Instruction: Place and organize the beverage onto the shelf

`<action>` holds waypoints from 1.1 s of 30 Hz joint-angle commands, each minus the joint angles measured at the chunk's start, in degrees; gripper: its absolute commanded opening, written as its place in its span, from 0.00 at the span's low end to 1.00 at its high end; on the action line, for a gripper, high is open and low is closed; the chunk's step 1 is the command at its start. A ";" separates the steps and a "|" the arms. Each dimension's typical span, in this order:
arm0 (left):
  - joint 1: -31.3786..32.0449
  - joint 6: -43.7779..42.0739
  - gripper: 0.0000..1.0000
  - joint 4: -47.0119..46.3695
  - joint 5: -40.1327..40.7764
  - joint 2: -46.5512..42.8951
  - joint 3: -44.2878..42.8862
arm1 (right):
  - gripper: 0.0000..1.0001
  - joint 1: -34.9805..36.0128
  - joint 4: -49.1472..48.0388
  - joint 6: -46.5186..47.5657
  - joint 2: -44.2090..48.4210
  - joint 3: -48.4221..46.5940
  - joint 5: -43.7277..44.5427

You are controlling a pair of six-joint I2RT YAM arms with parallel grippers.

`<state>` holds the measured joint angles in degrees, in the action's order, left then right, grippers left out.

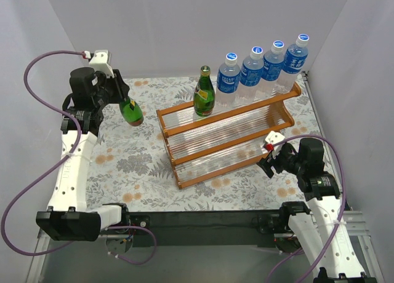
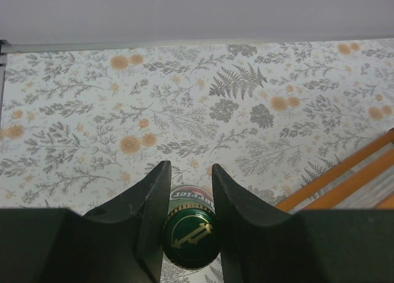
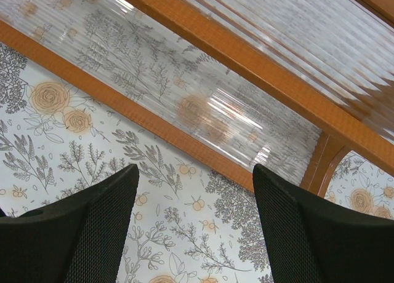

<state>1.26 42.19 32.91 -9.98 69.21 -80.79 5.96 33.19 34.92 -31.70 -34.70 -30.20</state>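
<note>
standing at the near edge of the table, i am seeing the right gripper [image 1: 267,155] hanging low over the floral cloth [image 1: 135,166], just beside the near right corner of the shelf [image 1: 221,171]. its jaws are standing wide apart with nothing between them; in the right wrist view only cloth and the orange-brown rails and clear panels of the shelf [image 3: 160,120] are showing past the gripper [image 3: 194,191].

further back on the left, the left gripper [image 1: 123,101] is clamping a dark green bottle [image 1: 131,112] by the neck, jaws closed tight on it. the bottle is leaning at a tilt over the cloth, left of the shelf and apart from it; whether its base is touching the cloth i cannot tell. in the left wrist view its green cap [image 2: 189,234] is sitting between the two fingers [image 2: 154,191].

beyond that, on the top tier, a second green bottle [image 1: 204,93] is standing upright at the left end, and four clear bottles [image 1: 252,67] with blue labels are lining up beside it towards the right.
</note>
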 commanded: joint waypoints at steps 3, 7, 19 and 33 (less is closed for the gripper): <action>1.64 0.69 0.00 -3.20 -2.06 -1.36 -8.58 | 0.80 -0.68 -1.64 0.06 -0.55 0.16 -0.48; 2.70 1.75 0.00 -1.97 -2.59 -0.04 -13.76 | 0.80 -0.77 -1.72 0.06 -0.90 0.16 -0.21; 8.14 3.68 0.00 0.84 -1.10 3.30 -22.91 | 0.80 -1.74 -1.81 -0.02 -1.34 0.16 -0.21; 17.46 2.72 0.00 3.92 4.78 8.12 -33.81 | 0.80 -2.18 -1.90 -0.02 -1.26 0.16 -0.21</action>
<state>16.86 44.77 42.22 -6.85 77.67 -109.56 4.12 32.95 34.89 -32.99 -34.70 -30.17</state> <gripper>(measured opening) 0.302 0.798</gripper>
